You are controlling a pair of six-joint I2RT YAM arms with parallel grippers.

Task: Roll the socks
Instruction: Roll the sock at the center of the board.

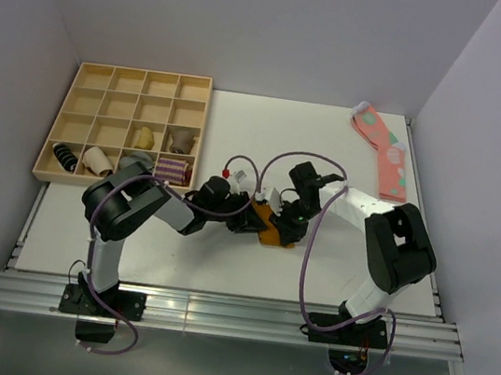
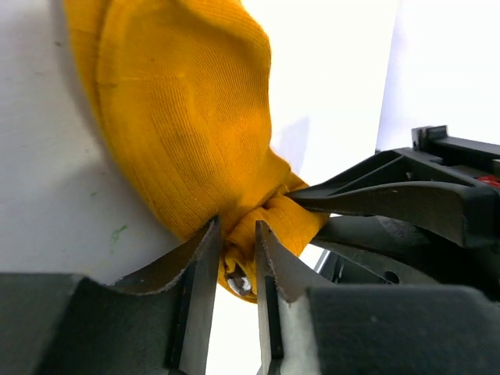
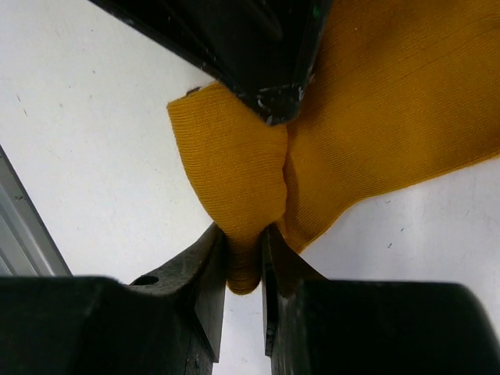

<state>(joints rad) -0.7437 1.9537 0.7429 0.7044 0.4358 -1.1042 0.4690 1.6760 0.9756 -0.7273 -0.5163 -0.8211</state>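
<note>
Though the white bench (image 1: pixel 220 268) carries a pale wooden compartment tray (image 1: pixel 60 121) at its far left, the mustard-orange knitted sock (image 1: pixel 271 236) lies bunched near the middle, between my two arms; my left tool (image 2: pixel 237 226) pinches one fold of it; my right tool (image 3: pixel 244 234) is clamped on another fold, close beside the left; both pairs of jaws stand narrow, cloth filling the gap.

Plain mustard-orange sock (image 2: pixel 180 117), pale-spotted pink sock (image 1: pixel 386 161)

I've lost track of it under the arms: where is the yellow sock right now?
In the top view, the yellow sock lies mid-table, right of the wooden tray, bunched between the left hand and right hand.
</note>
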